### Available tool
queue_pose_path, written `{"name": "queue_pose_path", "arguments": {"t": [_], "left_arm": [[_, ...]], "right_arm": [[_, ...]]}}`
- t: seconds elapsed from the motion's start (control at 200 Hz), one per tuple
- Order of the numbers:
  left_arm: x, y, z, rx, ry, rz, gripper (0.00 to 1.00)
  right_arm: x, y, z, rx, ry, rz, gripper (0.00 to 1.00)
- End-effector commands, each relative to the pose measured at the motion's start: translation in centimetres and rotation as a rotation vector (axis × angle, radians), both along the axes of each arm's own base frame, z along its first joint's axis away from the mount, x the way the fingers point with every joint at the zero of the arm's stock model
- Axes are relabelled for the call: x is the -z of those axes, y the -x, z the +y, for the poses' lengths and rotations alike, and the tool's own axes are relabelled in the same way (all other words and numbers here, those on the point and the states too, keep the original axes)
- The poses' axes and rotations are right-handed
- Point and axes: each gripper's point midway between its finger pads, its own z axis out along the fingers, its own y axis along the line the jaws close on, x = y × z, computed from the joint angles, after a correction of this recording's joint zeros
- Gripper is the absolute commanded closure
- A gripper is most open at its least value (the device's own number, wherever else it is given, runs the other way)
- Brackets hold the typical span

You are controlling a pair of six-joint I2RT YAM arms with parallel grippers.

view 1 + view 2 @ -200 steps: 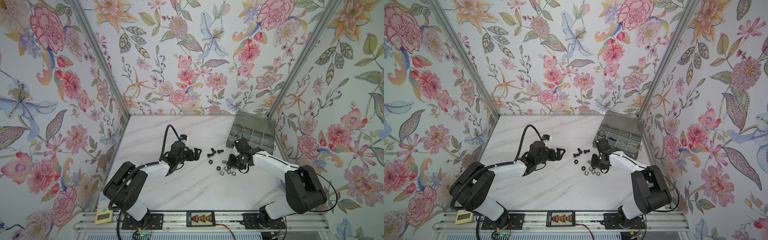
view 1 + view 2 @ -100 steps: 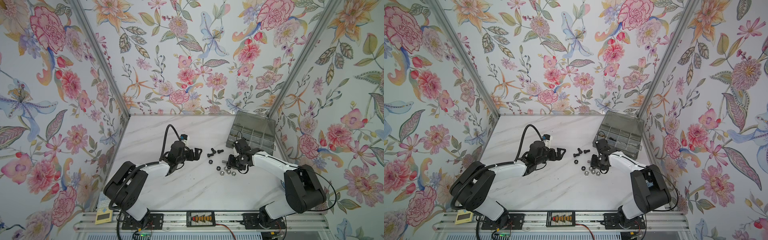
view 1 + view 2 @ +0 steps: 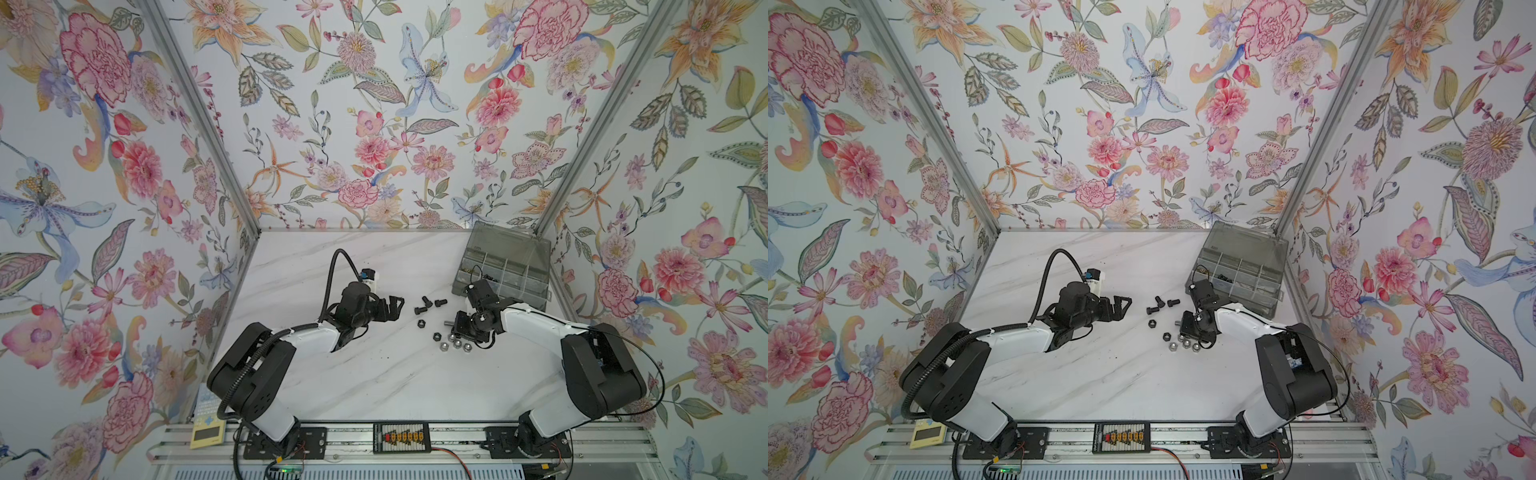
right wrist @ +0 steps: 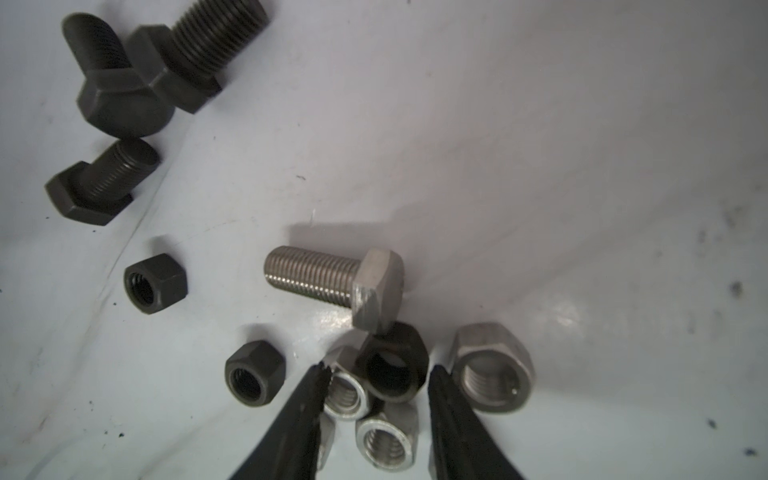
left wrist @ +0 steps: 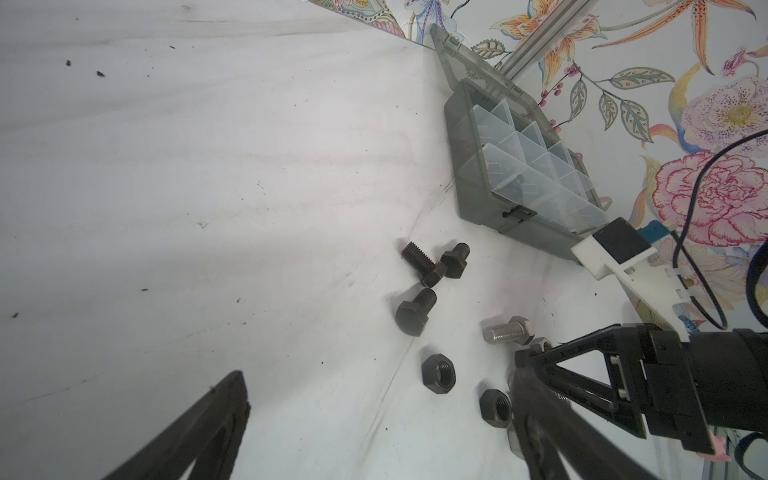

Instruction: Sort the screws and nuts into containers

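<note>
The right pincer point(image 4: 374, 399) stands part-open on the white marble table point(image 3: 374, 374), its jaws either side of a black hex nut point(image 4: 392, 368) tilted on silver nuts point(image 4: 384, 442); whether it grips, I cannot tell; a threaded silver bolt point(image 4: 332, 278) lies beside, three black bolts point(image 5: 419, 286) beyond; the left pincer point(image 3: 395, 305) gapes empty; farthest, the smoky plastic organiser point(image 3: 505, 266).

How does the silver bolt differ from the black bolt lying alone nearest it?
The silver bolt is bright bare metal; the lone black bolt is dark and matte. The silver bolt's shaft looks longer next to its head; the black bolt's is stubbier. The silver bolt's head touches the nut cluster by the right claw; the black bolt lies apart from the nuts. Both have hex heads and lie on their sides on the table.
</note>
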Motion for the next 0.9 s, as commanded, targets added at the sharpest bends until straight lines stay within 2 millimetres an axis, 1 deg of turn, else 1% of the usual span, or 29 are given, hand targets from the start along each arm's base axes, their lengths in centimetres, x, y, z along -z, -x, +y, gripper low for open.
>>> {"name": "queue_pose_path", "arguments": {"t": [0.0,0.38,0.615,0.896], "left_arm": [[-0.05,-0.31,-0.41,0.011,0.003,-0.013,0.01],[0.12,-0.38,-0.51,0.012,0.005,-0.011,0.0],[0.41,-0.42,-0.57,0.015,0.004,-0.007,0.01],[0.55,-0.49,-0.6,0.017,0.006,-0.003,0.01]], "right_arm": [[0.92,0.41,-0.39,0.014,0.025,0.024,0.57],[1.48,0.03,-0.73,0.021,0.05,0.029,0.59],[1.67,-0.31,-0.52,0.021,0.047,0.03,0.59],[1.68,-0.08,-0.5,0.022,0.032,0.03,0.59]]}}
